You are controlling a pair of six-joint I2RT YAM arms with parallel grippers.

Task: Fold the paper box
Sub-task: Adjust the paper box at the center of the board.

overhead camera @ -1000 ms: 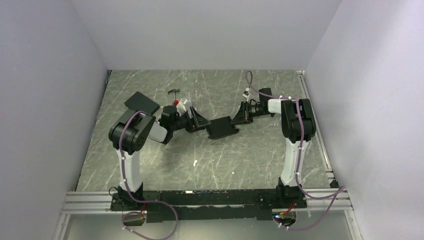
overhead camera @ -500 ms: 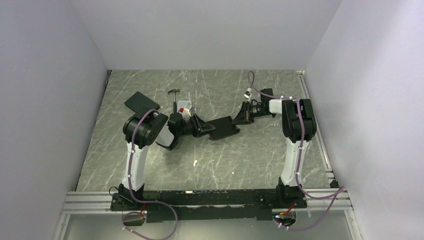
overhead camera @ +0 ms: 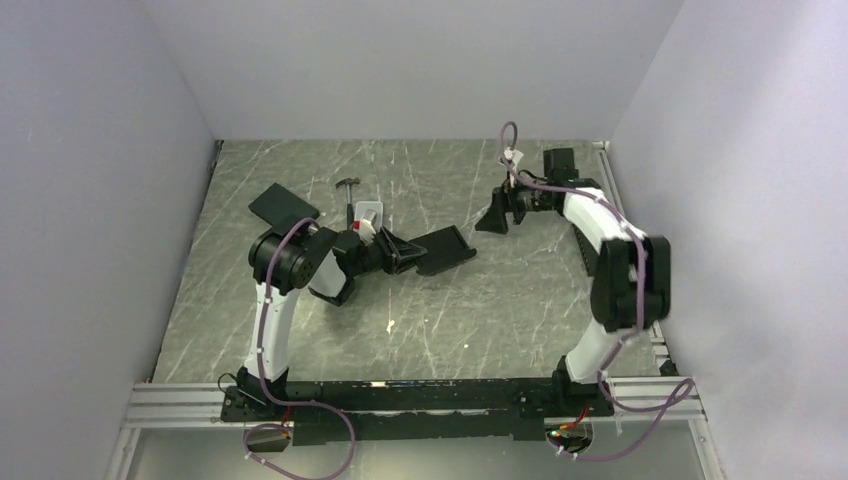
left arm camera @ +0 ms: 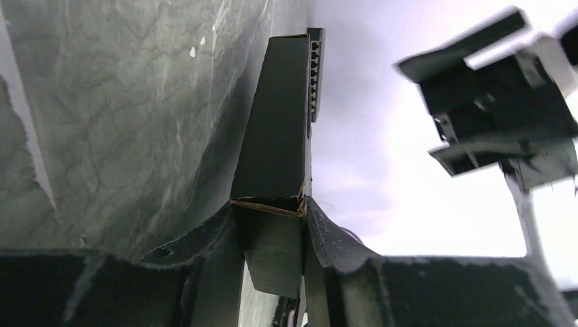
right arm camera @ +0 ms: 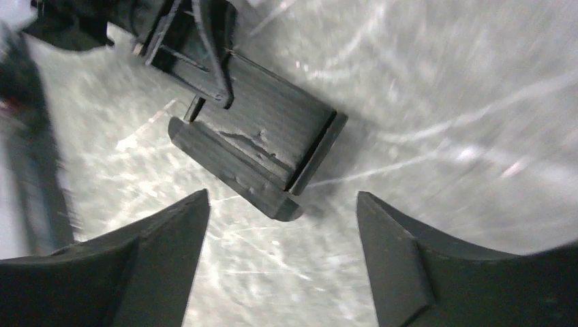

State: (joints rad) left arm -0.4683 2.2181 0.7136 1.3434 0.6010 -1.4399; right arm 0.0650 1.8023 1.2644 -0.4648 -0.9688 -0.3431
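Left gripper (overhead camera: 400, 252) pinches one end of the box (overhead camera: 446, 250), jaws narrow on its edge; we judge this steadies it for folding. Right gripper (overhead camera: 497, 215) hangs wide open, just past and above the box's opposite end, holding nothing.

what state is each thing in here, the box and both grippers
paper box: partly folded, held at one end, a long flap standing out along one side
left gripper: shut on the paper box
right gripper: open, empty, apart from the paper box
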